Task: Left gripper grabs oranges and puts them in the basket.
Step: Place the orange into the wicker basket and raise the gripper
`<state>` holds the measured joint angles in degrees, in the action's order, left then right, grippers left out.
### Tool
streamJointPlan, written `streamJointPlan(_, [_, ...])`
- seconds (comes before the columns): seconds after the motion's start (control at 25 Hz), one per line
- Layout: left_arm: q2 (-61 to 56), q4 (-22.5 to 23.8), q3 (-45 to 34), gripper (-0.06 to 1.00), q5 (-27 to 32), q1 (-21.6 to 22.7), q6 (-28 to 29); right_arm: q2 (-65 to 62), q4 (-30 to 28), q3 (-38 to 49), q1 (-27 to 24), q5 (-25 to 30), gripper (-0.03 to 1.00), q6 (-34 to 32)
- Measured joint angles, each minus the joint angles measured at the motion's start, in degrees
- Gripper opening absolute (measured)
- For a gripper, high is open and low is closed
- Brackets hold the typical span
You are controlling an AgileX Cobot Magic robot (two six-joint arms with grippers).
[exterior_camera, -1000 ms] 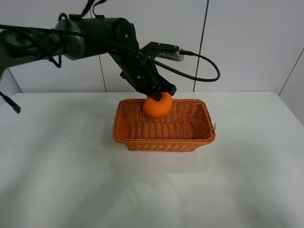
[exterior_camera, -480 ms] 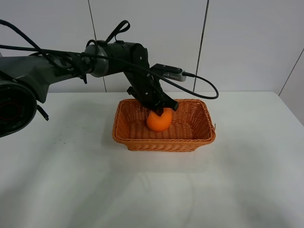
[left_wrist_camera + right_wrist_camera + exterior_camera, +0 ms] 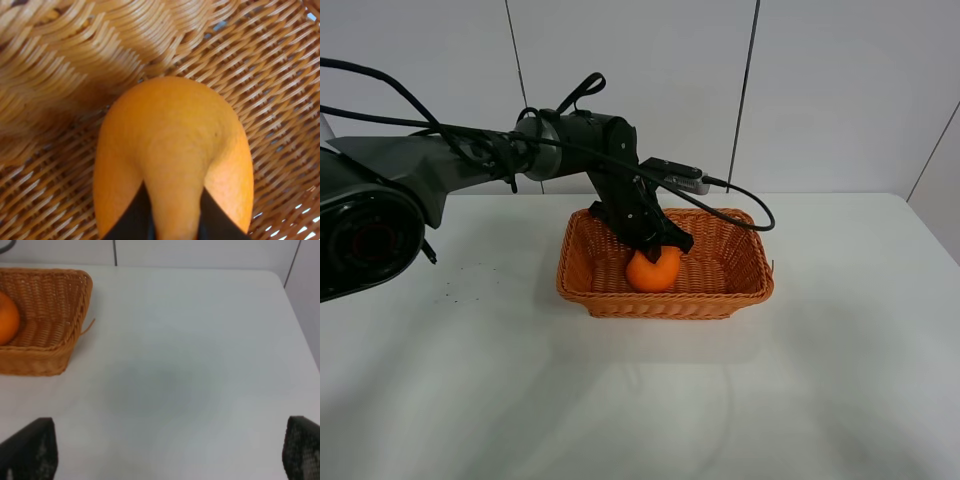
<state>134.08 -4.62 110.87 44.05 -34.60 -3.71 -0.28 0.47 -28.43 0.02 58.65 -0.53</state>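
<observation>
From the high camera: can see the left gripper (image 3: 661,246) reaching down into the basket (image 3: 665,301), which stands on the white table (image 3: 470,380). Holds the orange (image 3: 653,271) from above, low inside the basket, near the middle and a little toward the left wall. Cannot tell from here whether it rests on the woven floor or hangs just above it.

From the left wrist camera: shows two black fingers (image 3: 131,220) pressed on both sides of the raised neck of the orange, so pinching the fruit only at its top. Shows wicker floor and one sloping wall close behind the fruit. Probably touching the floor or almost, but not sure.

From the right wrist camera: shows the right gripper (image 3: 165,452) with fingers spread wide, holding nothing, over bare table well apart from the basket. Catches also a slice of the orange inside the basket.

Remains, by my judgement, only to open and to lift away. If opened above the floor, could let the round fruit drop and roll to a wall. If lifted before the fingers part fully, could drag the fruit up by the neck, or shift the light basket. Should watch also the cable (image 3: 767,216) looping near the rim, which could snag it.
</observation>
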Motion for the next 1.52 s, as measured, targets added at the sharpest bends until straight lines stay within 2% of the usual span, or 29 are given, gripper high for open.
streamJointPlan(0.28, [0.0,0.0,0.0,0.18,0.0,0.0,0.0,0.0,0.0,0.0,0.0,0.0,0.69,0.0])
streamJointPlan(0.36, [0.0,0.0,0.0,0.21,0.1,0.0,0.0,0.0,0.0,0.0,0.0,0.0,0.69,0.0])
streamJointPlan(0.48, [0.0,0.0,0.0,0.4,0.3,0.0,0.0,0.0,0.0,0.0,0.0,0.0,0.69,0.0])
streamJointPlan(0.6, [0.0,0.0,0.0,0.69,0.4,0.0,0.0,0.0,0.0,0.0,0.0,0.0,0.69,0.0])
streamJointPlan(0.72, [-0.5,0.0,0.0,0.81,0.6,0.0,0.0,0.0,0.0,0.0,0.0,0.0,0.69,0.0])
streamJointPlan(1.2, [-3.7,0.0,0.0,0.84,2.4,0.0,0.0,0.0,0.0,0.0,0.0,0.0,0.69,0.0])
streamJointPlan(1.52, [-12.1,3.0,0.0,0.84,4.5,0.0,0.2,0.0,0.0,0.0,0.0,0.0,0.69,0.0])
